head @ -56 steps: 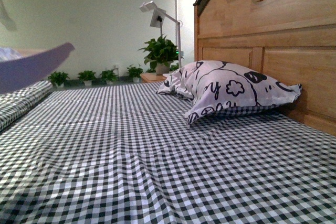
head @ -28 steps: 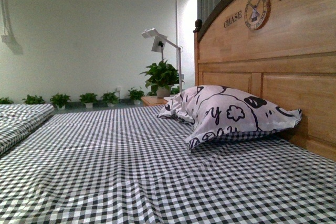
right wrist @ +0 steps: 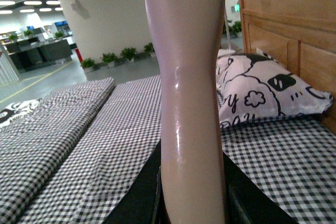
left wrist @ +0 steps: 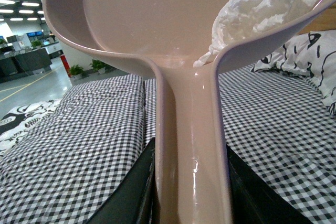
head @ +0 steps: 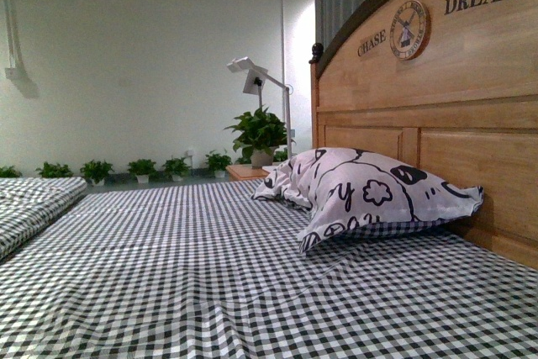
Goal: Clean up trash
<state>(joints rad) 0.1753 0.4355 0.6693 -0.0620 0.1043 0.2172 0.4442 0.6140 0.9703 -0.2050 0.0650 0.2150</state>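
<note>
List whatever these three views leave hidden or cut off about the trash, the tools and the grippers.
- Left wrist view: the dustpan runs off the top edge; the tissue wad is partly behind its rim.
- Left gripper: the dustpan handle covers the jaws' contact.
- Right wrist view: the beige handle leaves the top edge, so its head is unseen; the right gripper is mostly hidden.
- Front view: neither arm shows.

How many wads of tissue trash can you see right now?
1. The tissue wad lies inside the dustpan held in the left pincer. None shows on the bed in the front view; more could be hidden behind the pillow.
</note>
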